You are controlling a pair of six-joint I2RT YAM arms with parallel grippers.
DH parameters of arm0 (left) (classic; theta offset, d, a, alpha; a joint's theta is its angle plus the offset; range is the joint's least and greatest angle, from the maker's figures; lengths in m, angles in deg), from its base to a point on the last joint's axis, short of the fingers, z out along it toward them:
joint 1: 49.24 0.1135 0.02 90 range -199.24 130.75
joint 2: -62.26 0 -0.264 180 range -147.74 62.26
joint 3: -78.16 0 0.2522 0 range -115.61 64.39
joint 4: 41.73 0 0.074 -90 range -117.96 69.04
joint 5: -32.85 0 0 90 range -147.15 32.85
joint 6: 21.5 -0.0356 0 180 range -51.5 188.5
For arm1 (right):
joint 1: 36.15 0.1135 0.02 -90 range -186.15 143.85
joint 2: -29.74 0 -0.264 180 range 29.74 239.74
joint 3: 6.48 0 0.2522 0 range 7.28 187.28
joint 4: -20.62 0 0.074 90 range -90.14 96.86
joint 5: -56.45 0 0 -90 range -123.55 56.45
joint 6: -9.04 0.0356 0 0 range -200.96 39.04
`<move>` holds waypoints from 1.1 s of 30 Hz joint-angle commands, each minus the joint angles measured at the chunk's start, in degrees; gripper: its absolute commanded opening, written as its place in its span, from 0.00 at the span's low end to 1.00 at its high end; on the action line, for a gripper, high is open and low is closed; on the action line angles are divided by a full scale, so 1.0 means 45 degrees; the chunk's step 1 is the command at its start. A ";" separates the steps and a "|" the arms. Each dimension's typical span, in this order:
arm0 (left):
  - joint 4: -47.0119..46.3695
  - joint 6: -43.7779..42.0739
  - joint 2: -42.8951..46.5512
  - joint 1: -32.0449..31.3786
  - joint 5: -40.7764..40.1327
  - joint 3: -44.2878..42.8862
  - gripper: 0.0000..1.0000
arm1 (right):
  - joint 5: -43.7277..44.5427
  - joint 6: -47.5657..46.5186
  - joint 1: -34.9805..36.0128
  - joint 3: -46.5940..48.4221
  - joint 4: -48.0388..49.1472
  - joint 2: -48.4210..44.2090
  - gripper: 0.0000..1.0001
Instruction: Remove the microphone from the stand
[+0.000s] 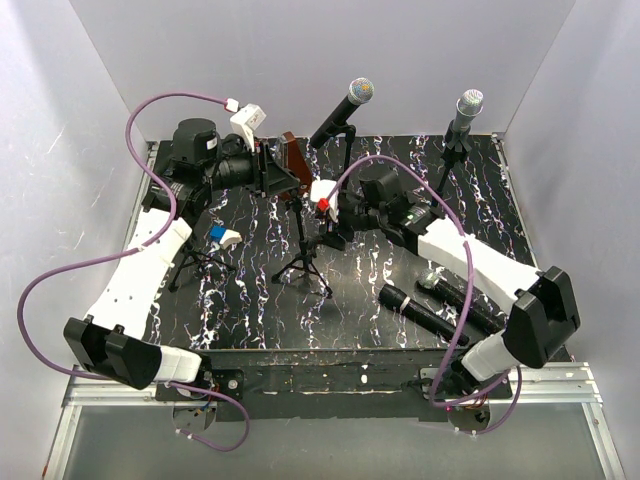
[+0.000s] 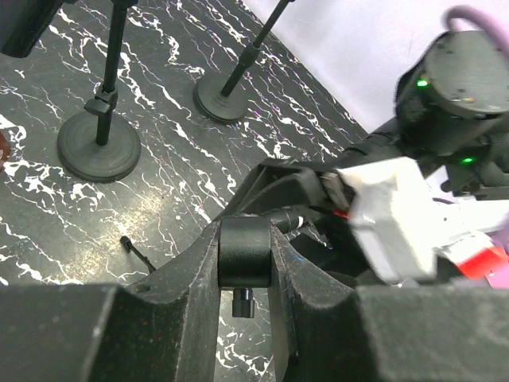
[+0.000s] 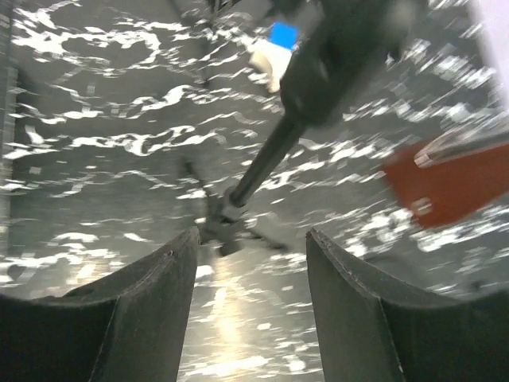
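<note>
Roughly, I am judging this job as partway through. From the top camera I am seeing one loose microphone (image 1: 425, 310) and another loose microphone (image 1: 462, 297) lying flat on the counter (image 1: 260, 320) just beside the right arm. Both are clear of any stand, so I am counting them as done. A rear microphone (image 1: 345, 108) and a second rear microphone (image 1: 463, 115) are sitting up in their stands along the back, so those are left to do. The left tool (image 1: 272, 172) is reaching over the head of the tripod stand (image 1: 303, 250) in the middle, and the right tool (image 1: 328, 222) is hovering just beside its pole. I cannot tell from here whether that stand is carrying a microphone.

Through the left wrist camera I am watching the left tool (image 2: 245, 267) clamping a black cylinder (image 2: 244, 253) squarely between its fingers. I am taking that for the top of the tripod stand, braced for the other arm.

Through the right wrist camera, which is blurring, the right tool (image 3: 250, 278) is standing with its fingers apart and nothing between them. The thin pole (image 3: 262, 163) is running down ahead of the gap. A thicker dark shape at its upper end is too smeared for me to name.
</note>
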 commanded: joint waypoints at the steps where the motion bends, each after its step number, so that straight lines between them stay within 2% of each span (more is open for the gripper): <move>1: 0.0176 0.0398 0.0521 -0.0039 0.0261 0.0238 0.00 | -0.1495 0.5727 -0.0610 0.0407 -0.2124 0.0910 0.63; 9: 0.0274 0.0359 0.0463 -0.0156 0.0105 0.0121 0.00 | -0.1770 0.8680 -0.0787 0.0388 -0.1167 0.1536 0.63; 19: 0.0586 0.0028 0.0501 -0.0293 -0.0012 0.0082 0.00 | -0.1244 1.0655 -0.1100 0.0563 -0.0462 0.2316 0.63; 28: 0.0977 -0.0343 0.0424 -0.0371 -0.0129 -0.0153 0.00 | 0.0847 0.9916 -0.1100 -0.0685 -0.0872 0.2767 0.59; 31: 0.0977 -0.0363 0.0462 -0.0390 -0.0188 -0.0153 0.00 | 0.0401 0.9622 -0.1061 -0.0999 -0.0737 0.2339 0.59; 33: 0.0977 -0.0383 0.0482 -0.0371 -0.0246 -0.0095 0.00 | -0.0690 0.9505 -0.1080 -0.0941 -0.0541 0.1968 0.61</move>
